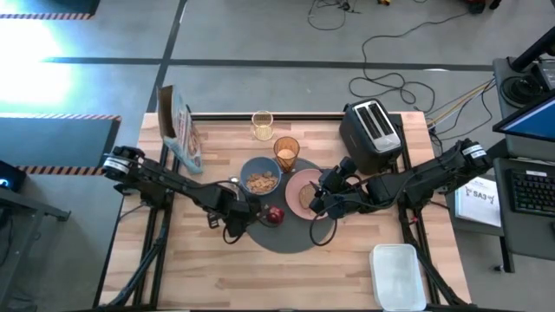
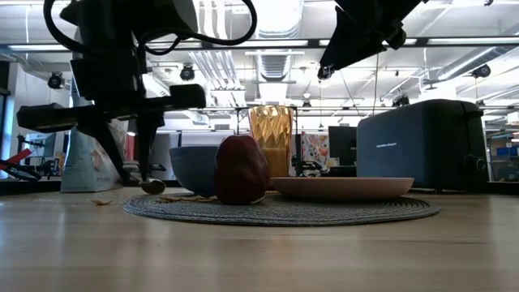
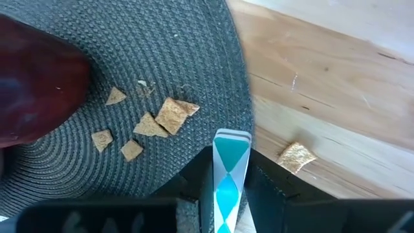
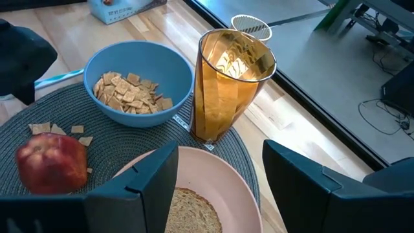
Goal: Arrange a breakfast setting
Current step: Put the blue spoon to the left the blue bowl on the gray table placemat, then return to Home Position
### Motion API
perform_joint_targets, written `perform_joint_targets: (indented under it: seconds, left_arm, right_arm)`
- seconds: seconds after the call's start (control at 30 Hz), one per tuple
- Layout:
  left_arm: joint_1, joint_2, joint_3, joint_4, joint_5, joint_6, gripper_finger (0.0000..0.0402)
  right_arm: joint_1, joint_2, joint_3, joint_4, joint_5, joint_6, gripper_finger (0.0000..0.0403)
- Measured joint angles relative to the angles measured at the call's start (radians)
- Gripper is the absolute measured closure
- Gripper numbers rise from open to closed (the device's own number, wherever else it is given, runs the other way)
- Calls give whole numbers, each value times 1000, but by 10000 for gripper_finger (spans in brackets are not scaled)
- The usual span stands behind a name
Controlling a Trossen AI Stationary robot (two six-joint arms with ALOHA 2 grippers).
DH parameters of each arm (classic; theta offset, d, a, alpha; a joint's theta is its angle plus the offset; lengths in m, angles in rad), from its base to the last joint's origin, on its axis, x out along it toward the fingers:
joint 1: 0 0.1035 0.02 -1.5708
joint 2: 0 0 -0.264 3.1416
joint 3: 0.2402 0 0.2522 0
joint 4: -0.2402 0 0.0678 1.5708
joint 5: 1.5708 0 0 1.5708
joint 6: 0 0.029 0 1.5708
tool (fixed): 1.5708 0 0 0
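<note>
Your setting: bowl (image 4: pixel 139 81), apple (image 4: pixel 50 167), tumbler (image 4: pixel 229 84), toast (image 4: pixel 192 213) on plate (image 4: pixel 223 178) placed beyond the right gripper's (image 4: pixel 220 181) parted fingers; spoon (image 3: pixel 229 175) pending, pinched between left gripper's (image 3: pixel 229 188) fingers.

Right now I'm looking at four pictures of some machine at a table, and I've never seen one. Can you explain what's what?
It is a robot with two dark arms, each ending in a two-finger gripper. One picture looks straight down on the table, one looks level across it, and the other two come from cameras on the arms' wrists.

On the wooden table lies a round grey mat. On it are a blue bowl of cereal, a red apple, an amber tumbler, a pink plate with toast, and some spilled cereal pieces. Off the mat are a black toaster, a white tray and a cereal bag.

The left gripper holds a spoon at the mat's edge. The right gripper hovers open over the plate.
</note>
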Motion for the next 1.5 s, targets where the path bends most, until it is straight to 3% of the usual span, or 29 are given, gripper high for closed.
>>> perform_joint_targets:
  seconds: [0.43, 0.7, 0.97, 1.1, 1.23, 1.33, 1.5]
  left_arm:
    - [-2, 0, -1, 14, 4, 0, 335]
    - [-4, 0, -1, 21, 10, -28, 280]
    - [-65, -32, 115, -70, -32, -334, 261]
    - [-69, -111, 169, -165, 11, -403, 276]
    - [-12, -260, 155, -178, 176, -459, 295]
    - [38, -392, 105, -108, 283, -529, 306]
    - [61, -610, -40, 121, 350, -610, 309]
  right_arm:
    - [0, 0, 0, 0, 0, 0, 188]
    - [0, 0, 0, 0, 0, 0, 188]
    - [0, 0, 0, 0, 0, 0, 188]
    - [0, 0, 0, 0, 0, 0, 188]
    - [0, 0, 0, 0, 0, 0, 188]
    - [0, 0, 0, 0, 0, 0, 188]
    - [0, 0, 0, 0, 0, 0, 188]
